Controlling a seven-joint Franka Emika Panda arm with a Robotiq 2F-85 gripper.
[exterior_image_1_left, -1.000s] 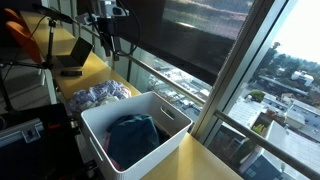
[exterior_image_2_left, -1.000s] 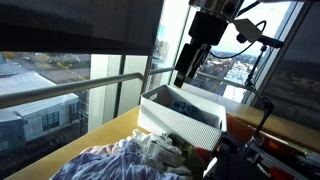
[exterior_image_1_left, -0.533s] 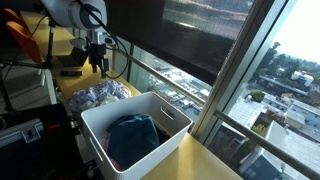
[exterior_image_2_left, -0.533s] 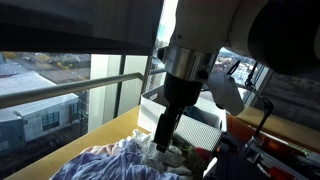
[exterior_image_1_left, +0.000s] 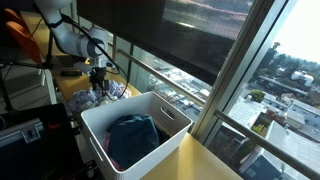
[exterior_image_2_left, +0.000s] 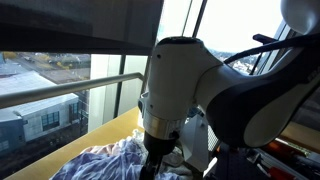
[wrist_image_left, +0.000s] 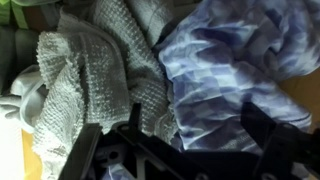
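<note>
The hand hangs just above the pile of clothes, jaws spread wide and holding nothing. The pile lies by the desk's window edge, just beside a white bin. In the wrist view, a grey knitted towel touches a blue-and-white cloth.

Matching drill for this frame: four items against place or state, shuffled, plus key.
Items:
1. white rectangular plastic bin
2. dark blue cloth garment
3. grey knitted cloth
4. black Robotiq gripper

Place or state:
a. open, down at the clothes pile
b. lying inside the bin
c. crumpled beside blue-and-white mottled fabric
d. standing on the wooden ledge

Pairs: 1-d, 2-b, 3-c, 4-a.
</note>
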